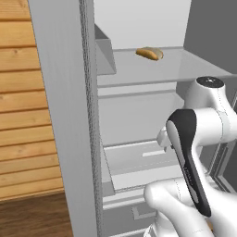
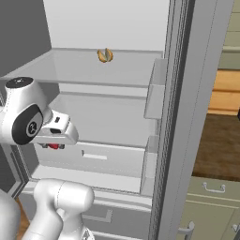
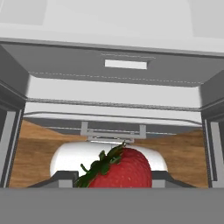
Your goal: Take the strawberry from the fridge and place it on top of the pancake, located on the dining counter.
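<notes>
Tool (image 2: pixel 55 146) down-tilted in front of fridge (image 2: pixel 117 28), around strawberry (image 3: pixel 120 170).

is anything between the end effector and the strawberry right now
No. In the hand view the strawberry sits right between the end effector's fingertips, with nothing in the gap. In the right base view a bit of red shows under the hand, in front of the open fridge.

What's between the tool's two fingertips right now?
The strawberry, leafy cap toward the left, fills the gap between the tool's fingertips in the hand view. In the right base view a bit of red shows under the hand, in front of the fridge.
</notes>
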